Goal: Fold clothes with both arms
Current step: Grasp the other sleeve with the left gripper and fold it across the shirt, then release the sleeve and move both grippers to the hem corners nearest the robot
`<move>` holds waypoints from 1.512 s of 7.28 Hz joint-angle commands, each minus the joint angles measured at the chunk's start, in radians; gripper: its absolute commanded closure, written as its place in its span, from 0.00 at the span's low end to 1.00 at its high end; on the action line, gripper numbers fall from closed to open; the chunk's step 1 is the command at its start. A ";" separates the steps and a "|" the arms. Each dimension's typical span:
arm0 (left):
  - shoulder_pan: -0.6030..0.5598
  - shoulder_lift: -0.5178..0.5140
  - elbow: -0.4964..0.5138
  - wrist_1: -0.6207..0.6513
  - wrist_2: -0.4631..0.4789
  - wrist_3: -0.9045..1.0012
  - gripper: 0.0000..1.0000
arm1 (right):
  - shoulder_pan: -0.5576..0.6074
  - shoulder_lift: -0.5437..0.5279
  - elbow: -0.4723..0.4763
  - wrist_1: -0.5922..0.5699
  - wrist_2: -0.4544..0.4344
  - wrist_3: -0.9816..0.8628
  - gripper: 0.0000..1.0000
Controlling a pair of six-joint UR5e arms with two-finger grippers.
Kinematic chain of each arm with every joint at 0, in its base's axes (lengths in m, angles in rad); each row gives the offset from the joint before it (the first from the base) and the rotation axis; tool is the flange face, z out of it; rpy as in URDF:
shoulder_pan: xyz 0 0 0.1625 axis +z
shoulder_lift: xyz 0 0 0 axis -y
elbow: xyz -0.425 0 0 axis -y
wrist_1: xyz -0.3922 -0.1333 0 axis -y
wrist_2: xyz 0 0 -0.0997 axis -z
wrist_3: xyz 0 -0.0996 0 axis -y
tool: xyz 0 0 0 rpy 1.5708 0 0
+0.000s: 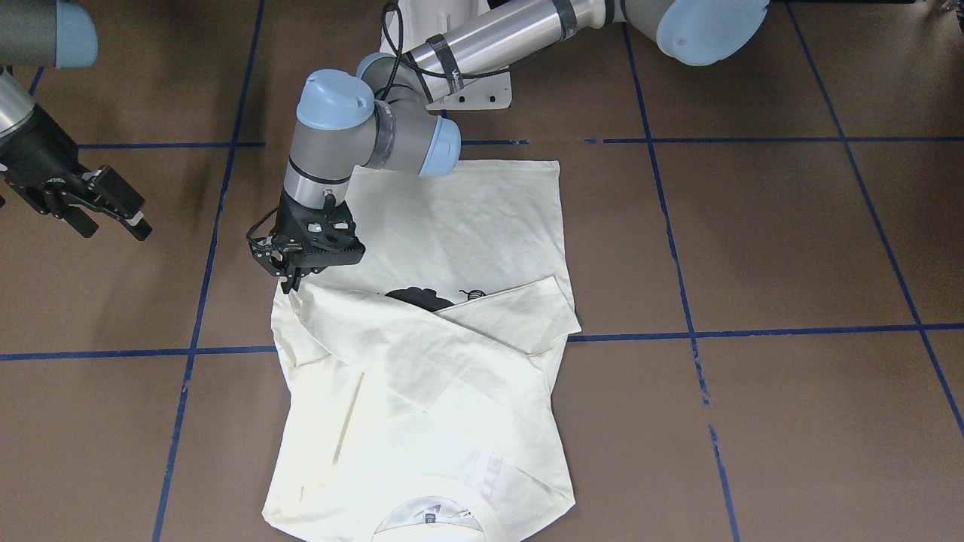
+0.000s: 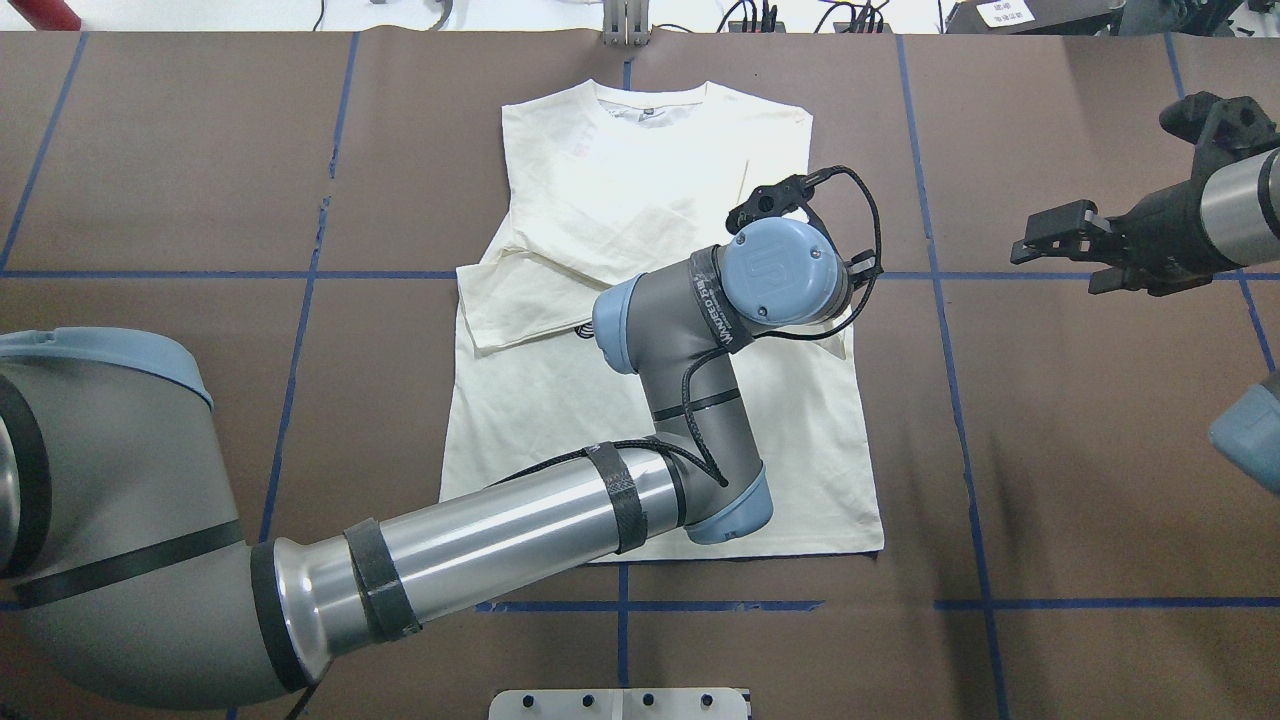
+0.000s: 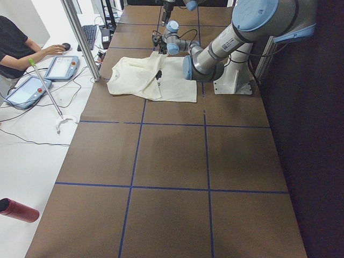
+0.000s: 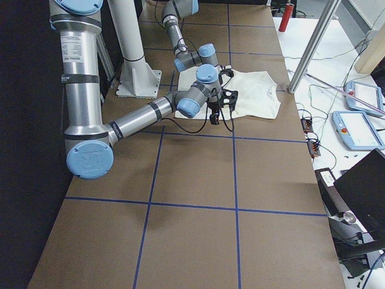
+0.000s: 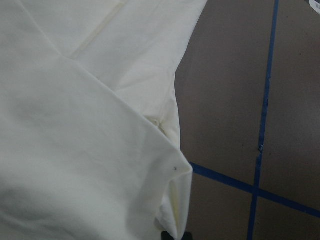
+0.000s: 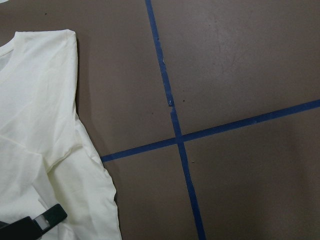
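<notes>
The cream-white long-sleeved cotton T-shirt [image 1: 452,218] lies flat on the brown table [image 1: 791,248], sleeves folded across its front. The left black finger gripper [image 1: 291,283] pinches the cuff end of a folded sleeve. The right black finger gripper [image 1: 115,230] hangs beside the shirt, fingers apart.

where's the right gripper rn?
Overhead view, far right: the right gripper hovers over bare table, clear of the T-shirt, on the robot's right side.

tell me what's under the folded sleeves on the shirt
The sleeves lie over the shirt's front. Only a bit of the black print and a small yarn squiggle show past their edge. The rest of the print is covered.
</notes>
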 commanded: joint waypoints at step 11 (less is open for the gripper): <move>-0.166 0.711 -0.876 0.159 -0.293 0.163 0.17 | -0.746 -0.098 0.111 -0.012 -0.547 0.571 0.12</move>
